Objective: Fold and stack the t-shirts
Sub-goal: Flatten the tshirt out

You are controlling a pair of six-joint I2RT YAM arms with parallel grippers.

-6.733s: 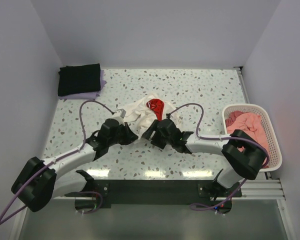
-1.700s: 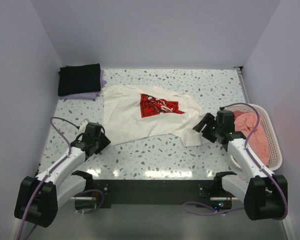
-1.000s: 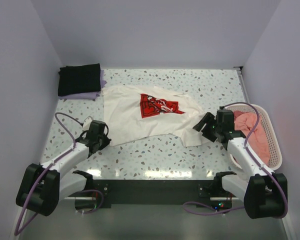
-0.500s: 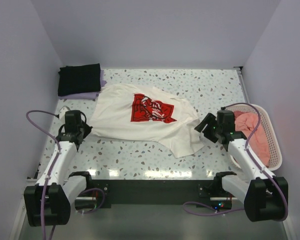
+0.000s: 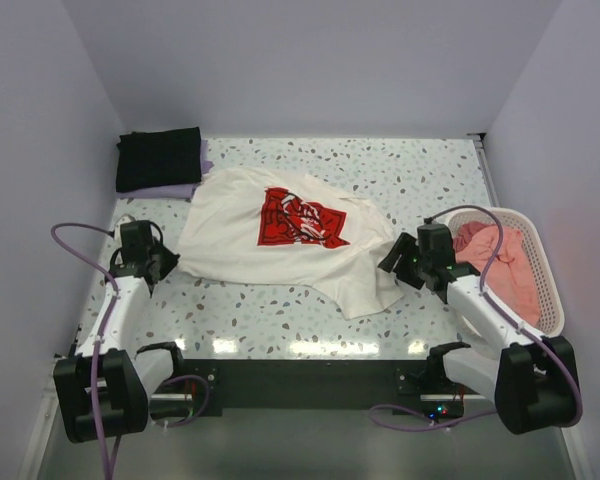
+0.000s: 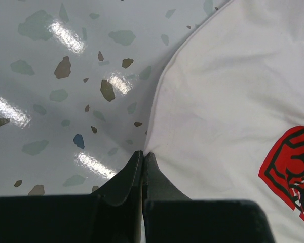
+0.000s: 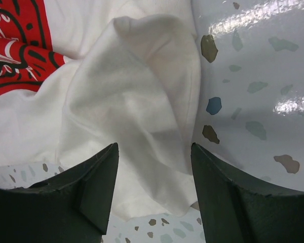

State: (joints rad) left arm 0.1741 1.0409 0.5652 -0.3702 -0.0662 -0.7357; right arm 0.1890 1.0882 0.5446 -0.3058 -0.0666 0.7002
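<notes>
The cream-white t-shirt (image 5: 280, 240) with its red square print (image 5: 298, 218) lies spread, print up, in the middle of the table. My left gripper (image 5: 168, 260) is shut on its left hem, and the cloth edge (image 6: 157, 126) runs right into the closed tips (image 6: 143, 153). My right gripper (image 5: 392, 262) hovers open over the shirt's rumpled right corner (image 7: 142, 116), with the cloth between its two fingers (image 7: 99, 177) but not pinched. A folded black t-shirt (image 5: 158, 158) rests on a folded lavender one (image 5: 194, 186) at the back left.
A white slatted basket (image 5: 546, 300) stands at the right edge and holds a salmon-pink t-shirt (image 5: 500, 262). The side walls close in on the table to the left and right. Both arms' cables loop over the near table.
My left gripper has pulled the shirt's left hem out to the left, so the shirt has shifted left and spread wider. My right gripper has crept left over the shirt's right corner and stays open.
</notes>
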